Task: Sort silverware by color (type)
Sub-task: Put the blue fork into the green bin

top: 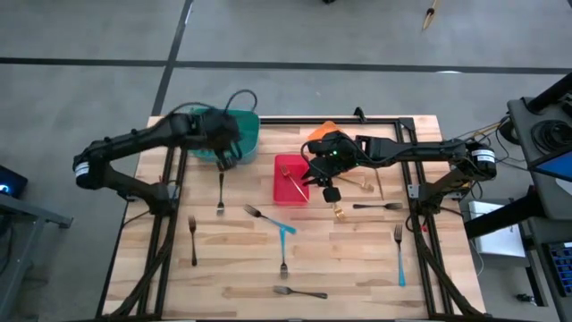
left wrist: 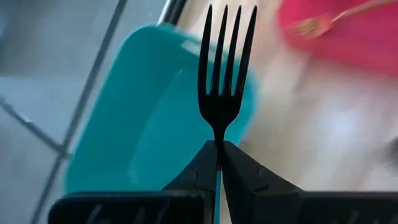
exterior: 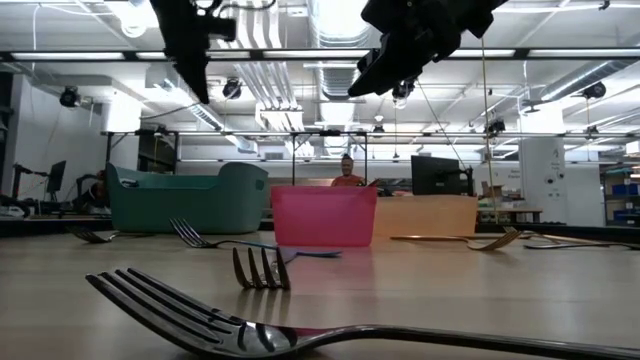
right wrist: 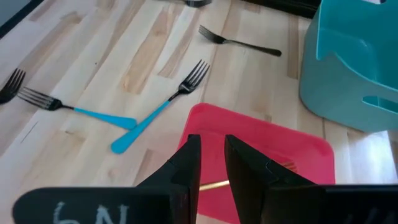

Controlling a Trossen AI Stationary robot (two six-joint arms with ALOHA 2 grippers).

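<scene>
My left gripper [left wrist: 219, 146] is shut on a blue-handled fork [left wrist: 225, 74] and hangs by the near rim of the teal bin [top: 246, 125]. My right gripper [right wrist: 212, 152] hovers above the red bin [right wrist: 261, 149], its fingers a little apart with nothing between them. A gold fork [top: 290, 183] lies in the red bin. Other forks lie flat on the table: two blue-handled ones [right wrist: 149, 118] crossed at the middle, another blue one [top: 399, 255], black ones [top: 192, 240] on the left, and a black one at the near side. My left gripper pinches the blue-handled fork at its neck [left wrist: 219, 132], just behind the tines, between its two fingers. The handle shows between the fingers. The tines stick out past the fingertips in line with them, slanting down toward the teal bin. The fork is lifted clear of the table.
An orange bin [top: 323, 131] stands behind the red one at the far side. A dark fork [top: 380, 207] and a gold one [top: 366, 183] lie to the right of the red bin. A black frame [top: 393, 121] runs along the table's far edge and down its sides.
</scene>
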